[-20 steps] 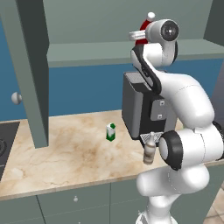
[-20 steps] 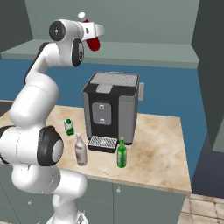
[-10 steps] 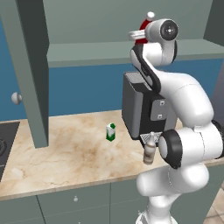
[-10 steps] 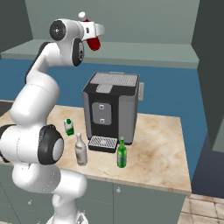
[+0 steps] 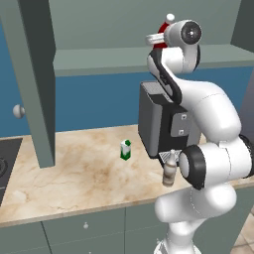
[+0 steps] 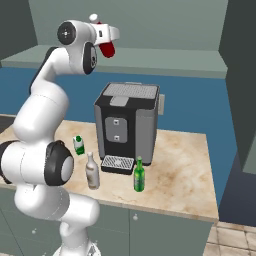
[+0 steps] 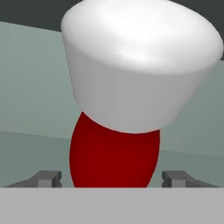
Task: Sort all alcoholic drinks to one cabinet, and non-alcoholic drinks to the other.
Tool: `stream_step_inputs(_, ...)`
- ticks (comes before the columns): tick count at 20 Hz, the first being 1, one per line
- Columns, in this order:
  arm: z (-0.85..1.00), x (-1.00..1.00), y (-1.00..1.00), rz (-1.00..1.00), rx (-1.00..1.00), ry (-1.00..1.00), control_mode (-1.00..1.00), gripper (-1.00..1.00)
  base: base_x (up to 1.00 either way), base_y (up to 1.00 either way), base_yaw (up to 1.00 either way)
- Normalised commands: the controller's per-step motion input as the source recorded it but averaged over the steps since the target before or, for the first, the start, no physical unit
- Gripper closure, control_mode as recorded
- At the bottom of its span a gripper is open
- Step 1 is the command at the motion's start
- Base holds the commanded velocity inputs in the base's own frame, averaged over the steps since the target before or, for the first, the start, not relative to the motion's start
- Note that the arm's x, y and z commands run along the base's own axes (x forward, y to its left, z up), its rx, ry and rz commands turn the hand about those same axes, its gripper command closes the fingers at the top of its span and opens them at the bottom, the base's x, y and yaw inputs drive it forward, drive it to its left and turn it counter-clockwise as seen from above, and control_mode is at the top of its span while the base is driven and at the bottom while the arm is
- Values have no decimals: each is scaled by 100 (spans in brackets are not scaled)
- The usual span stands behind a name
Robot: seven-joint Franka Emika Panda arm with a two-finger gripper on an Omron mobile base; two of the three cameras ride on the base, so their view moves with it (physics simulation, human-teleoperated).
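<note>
A dark coffee machine (image 6: 127,125) stands at the back of the marble bench (image 6: 180,170), with the green glass bottle (image 6: 139,175) and pale bottle (image 6: 92,171) in front of it and the small carton (image 5: 126,149) to one side. Up in the open cabinet (image 5: 124,30), the red bottle (image 7: 114,155) with its white cap (image 7: 138,61) sits between the end effector's (image 7: 111,177) fingers, which are closed on it

You get flat, even rendered light, no glare. No shadows fall on the counter (image 5: 74,173) beneath the carton (image 5: 125,149) or beside the coffee machine (image 6: 127,125). Edges look slightly soft at this resolution. In the hand view the white cap (image 7: 140,65) shades smoothly, brightest on top.
</note>
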Motion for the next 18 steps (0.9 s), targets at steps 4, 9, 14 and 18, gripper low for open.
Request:
stream_step_inputs(4,-1,4,0,0,0,0,-100,-100,0,0,0)
stream_step_inputs(9,-3,19,-1,0,0,-2,-100,-100,0,0,0)
stream_step_inputs(14,0,32,0,0,-1,0,-100,-100,0,0,0)
stream_step_inputs(18,0,30,0,0,-2,0,-100,-100,0,0,0)
